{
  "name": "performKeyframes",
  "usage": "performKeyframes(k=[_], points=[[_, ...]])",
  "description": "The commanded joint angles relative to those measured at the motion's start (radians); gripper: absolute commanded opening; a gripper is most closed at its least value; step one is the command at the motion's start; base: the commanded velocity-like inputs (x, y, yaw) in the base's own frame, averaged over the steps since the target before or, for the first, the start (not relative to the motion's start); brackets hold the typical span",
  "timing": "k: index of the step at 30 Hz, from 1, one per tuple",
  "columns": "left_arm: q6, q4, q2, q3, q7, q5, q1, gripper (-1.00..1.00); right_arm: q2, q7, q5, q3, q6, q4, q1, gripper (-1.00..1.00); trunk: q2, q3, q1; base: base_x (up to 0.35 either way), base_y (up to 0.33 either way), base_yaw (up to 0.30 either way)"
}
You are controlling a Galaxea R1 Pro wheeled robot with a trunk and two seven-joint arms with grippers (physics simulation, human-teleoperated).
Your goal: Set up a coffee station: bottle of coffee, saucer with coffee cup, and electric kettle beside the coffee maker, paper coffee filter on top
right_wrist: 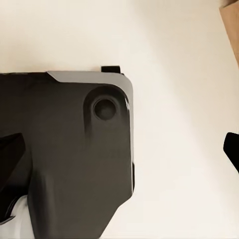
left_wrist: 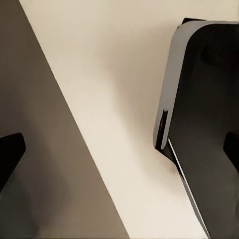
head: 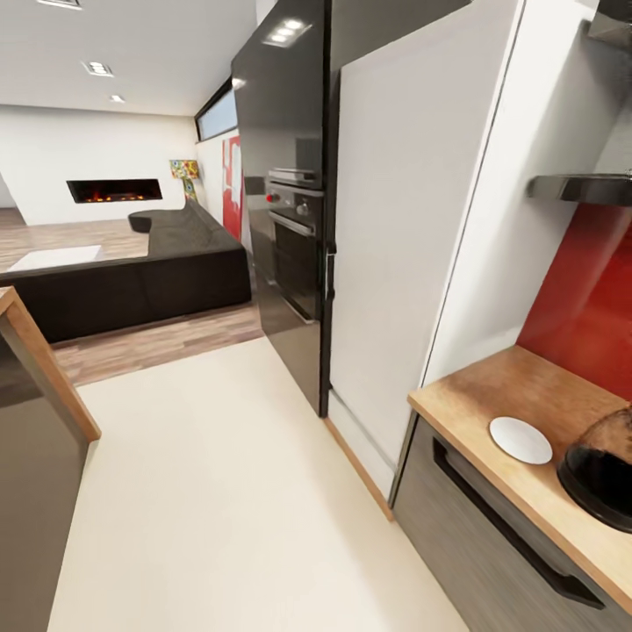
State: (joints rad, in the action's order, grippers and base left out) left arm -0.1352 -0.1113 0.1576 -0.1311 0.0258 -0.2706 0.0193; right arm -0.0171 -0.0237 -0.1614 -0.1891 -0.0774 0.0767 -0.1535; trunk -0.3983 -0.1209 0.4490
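Flat round white saucer (head: 520, 440) lies on light tan wood-look countertop (head: 491, 386), just beside rounded clear-glass electric kettle (head: 604, 470); both lie forward-right, nearer the right arm; the 2 grippers' fingertips stand apart at each wrist view's edges, holding nothing.

bare countertop (head: 491, 386) left of saucer (head: 520, 439); kettle (head: 604, 474) crowding right

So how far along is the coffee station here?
Early. The saucer lies bare on the countertop beside the kettle, with no cup on it. Nothing is in hand: both wrist views look down at the floor. Cup, bottle, filter and maker placement remain unconfirmed.
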Motion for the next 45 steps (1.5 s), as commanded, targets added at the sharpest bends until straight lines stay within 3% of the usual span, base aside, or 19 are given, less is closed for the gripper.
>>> performKeyframes(k=[1,30,37,45], points=[[-0.001,-0.002,0.000,-0.009,0.003,-0.009,0.001,1.00,0.000,-0.002,-0.010,-0.008,-0.004,-0.002,-0.001,1.00,-0.002,-0.001,0.001,0.252,0.156,-0.262],[-0.003,-0.004,0.000,-0.009,0.002,0.001,0.001,1.00,0.000,0.002,-0.010,-0.009,-0.005,-0.002,-0.001,1.00,-0.002,0.000,0.001,0.035,0.015,-0.284],[-0.003,-0.004,-0.021,-0.014,0.002,0.005,0.001,1.00,0.000,0.002,-0.010,-0.009,-0.005,-0.002,-0.001,1.00,-0.002,0.000,0.001,0.009,0.010,-0.287],[-0.003,-0.004,-0.027,-0.015,0.002,0.006,0.001,1.00,0.000,0.002,-0.010,-0.009,-0.005,-0.002,-0.001,1.00,-0.002,0.000,0.001,0.156,0.221,-0.286]])
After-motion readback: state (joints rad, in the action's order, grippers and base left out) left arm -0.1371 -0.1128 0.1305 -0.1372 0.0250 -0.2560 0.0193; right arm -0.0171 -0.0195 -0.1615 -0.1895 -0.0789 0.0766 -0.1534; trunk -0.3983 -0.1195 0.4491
